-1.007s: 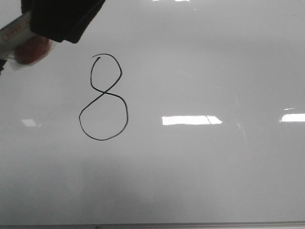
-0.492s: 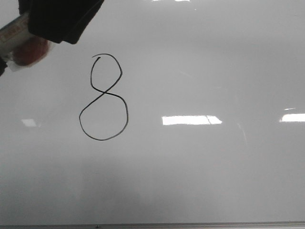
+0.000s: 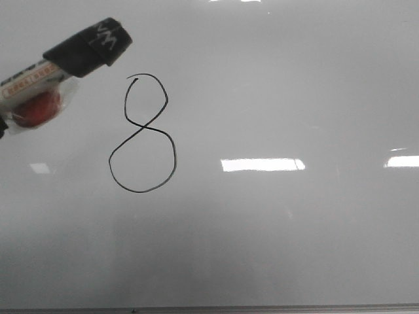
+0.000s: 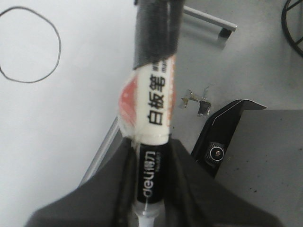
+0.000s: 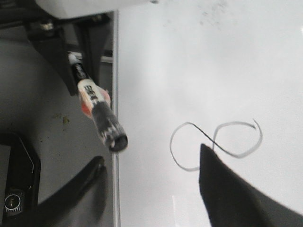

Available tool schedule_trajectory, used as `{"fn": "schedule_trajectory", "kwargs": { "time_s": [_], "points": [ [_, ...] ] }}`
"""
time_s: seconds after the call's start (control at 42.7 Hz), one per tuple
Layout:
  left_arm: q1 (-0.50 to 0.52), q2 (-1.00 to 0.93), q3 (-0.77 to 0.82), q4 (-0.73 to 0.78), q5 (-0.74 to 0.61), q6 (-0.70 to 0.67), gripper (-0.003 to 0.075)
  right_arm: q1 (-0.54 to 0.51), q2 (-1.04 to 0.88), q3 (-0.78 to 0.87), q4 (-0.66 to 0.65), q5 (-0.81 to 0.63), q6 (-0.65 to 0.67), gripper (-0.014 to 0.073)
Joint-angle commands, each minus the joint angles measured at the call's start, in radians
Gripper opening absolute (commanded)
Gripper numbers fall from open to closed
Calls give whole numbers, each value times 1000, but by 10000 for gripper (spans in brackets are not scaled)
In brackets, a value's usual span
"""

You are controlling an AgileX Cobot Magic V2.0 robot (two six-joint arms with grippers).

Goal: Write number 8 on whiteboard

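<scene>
Whiteboard [image 3: 294,78] looks rigid and glossy-slick, so nothing to grab there. Number 8 [image 3: 142,134] sits finished on it, with the marker [image 3: 59,65] just up-left. Left gripper [image 4: 147,189] is clamped on its light barrel; right gripper [image 5: 151,189] is spread, empty.

Front view, upper left: the dark gripper mass that covered the corner 1 s ago is gone from our frame. We now see the marker [image 3: 62,62] exposed along its length, black cap [image 3: 88,47] toward the number 8 [image 3: 142,133], shifted slightly lower.
</scene>
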Motion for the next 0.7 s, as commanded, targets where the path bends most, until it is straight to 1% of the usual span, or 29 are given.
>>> {"fn": "schedule_trajectory", "kwargs": {
  "time_s": [0.0, 0.094, 0.187, 0.328, 0.398, 0.469, 0.515, 0.539, 0.633, 0.679],
  "points": [
    [12, 14, -24, -19, -85, -125, -20, -110, -125, 76, 66, -62, 46, 423],
    [71, 39, -22, -19, -151, -210, -20, -228, -229, 222, 111, -134, 98, 419],
    [150, 57, -16, -19, -205, -273, -20, -335, -356, 372, 134, -234, 178, 385],
    [294, 75, 24, -28, -277, -301, -21, -484, -534, 598, 161, -383, 311, 290],
    [349, 75, 57, -32, -322, -310, -21, -528, -607, 677, 164, -419, 349, 234],
    [398, 75, 93, -59, -371, -316, -21, -557, -674, 740, 164, -432, 354, 167],
    [427, 75, 128, -92, -432, -316, -20, -570, -717, 785, 164, -433, 354, 112],
    [433, 75, 135, -101, -454, -316, -20, -570, -729, 792, 164, -433, 354, 93],
    [438, 75, 198, -113, -608, -316, -20, -570, -778, 841, 164, -446, 354, -30],
    [438, 77, 219, -113, -681, -316, -20, -570, -779, 852, 164, -460, 353, -74]
  ]
}}
